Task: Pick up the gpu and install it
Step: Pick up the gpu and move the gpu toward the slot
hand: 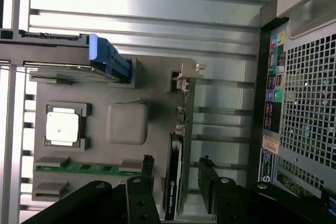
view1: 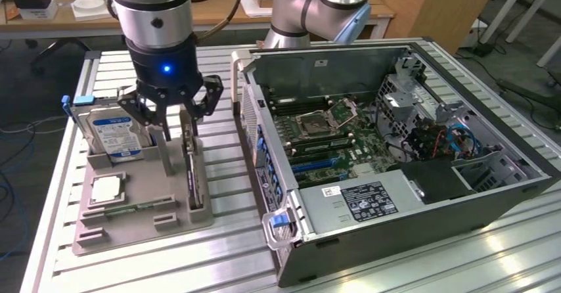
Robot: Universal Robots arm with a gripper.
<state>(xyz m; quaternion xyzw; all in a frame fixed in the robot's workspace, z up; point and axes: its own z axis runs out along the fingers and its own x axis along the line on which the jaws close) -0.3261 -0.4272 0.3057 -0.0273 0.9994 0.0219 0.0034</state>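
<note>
Starting at the near end of the grey tray (view1: 131, 230) on the slatted metal table (view1: 219, 267): a green memory stick (view1: 131, 207) standing on edge, then a square processor (view1: 107, 189) in its pocket; standing on edge in the tray's long slot, toward the exterior view's right, the gpu (view1: 191, 175), thin and dark, with a green mark and small white lettering that seems to read NVIDIA; poised just above it, the gripper (view1: 180, 119), claw spread wide, one finger on either side of the card, pinching nothing; behind, upright, a hard drive (view1: 114, 132) with a blue-and-white label, print unreadable; farther off, an open computer case (view1: 491, 194), white sticker (view1: 364, 201) on its power supply, illegible.
</note>
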